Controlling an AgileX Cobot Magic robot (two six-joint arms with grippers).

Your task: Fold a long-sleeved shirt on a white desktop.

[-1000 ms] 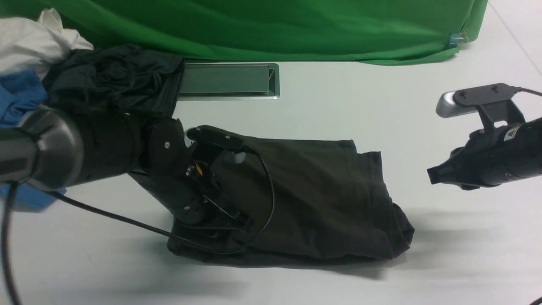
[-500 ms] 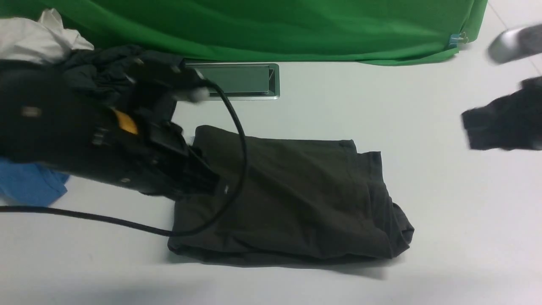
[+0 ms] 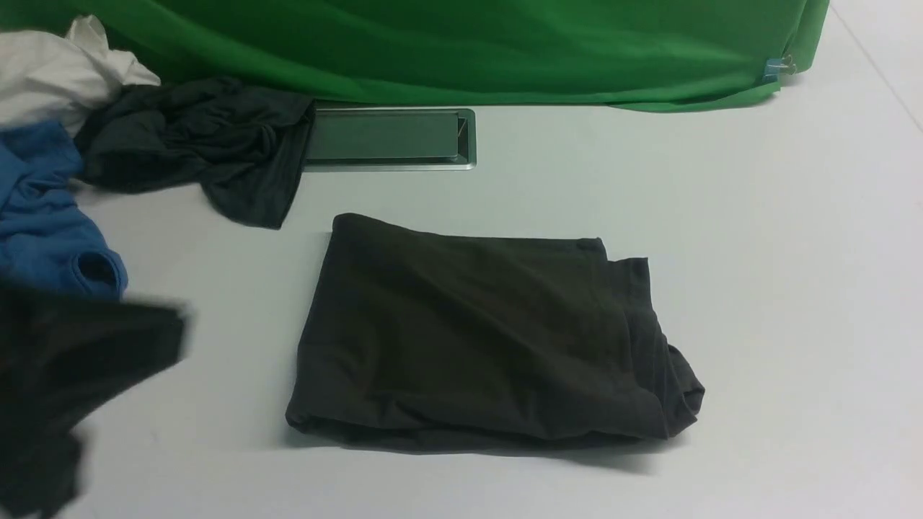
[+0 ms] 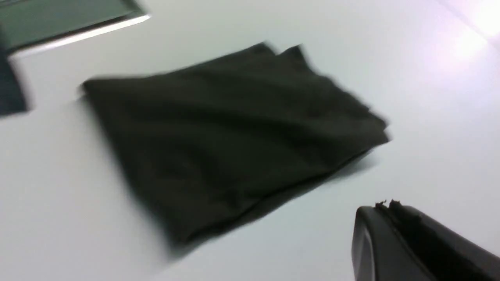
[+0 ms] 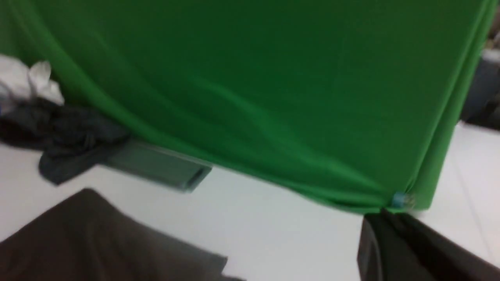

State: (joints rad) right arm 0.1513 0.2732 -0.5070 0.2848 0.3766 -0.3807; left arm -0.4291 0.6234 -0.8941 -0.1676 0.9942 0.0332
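The left gripper point(image 4: 384, 207) has its jaws pressed fully together with nothing between them; in the left wrist view the two dark fingers meet along a single seam above bare table, clear of the garment. In the front view this arm appears only as a blurred dark mass at the lower left edge. The right gripper point(image 5: 384, 214) is likewise closed and empty, its fingers meeting at a narrow tip in the right wrist view; it lies outside the front view. The long-sleeved shirt point(image 3: 483, 331) lies folded into a compact, roughly rectangular bundle near the centre of the white desktop point(image 3: 779, 288), with looser layered edges bunched at its right side. Neither gripper touches it. Behind the shirt, a rectangular metal-framed hatch point(image 3: 389, 137) is set flush in the tabletop. At the far left, a bluish-charcoal garment point(image 3: 202, 144) lies crumpled and overlaps the hatch's left end, beside a blue shirt point(image 3: 43, 216) and a white cloth point(image 3: 50, 72). A green cloth backdrop point(image 3: 461, 43) spans the rear.
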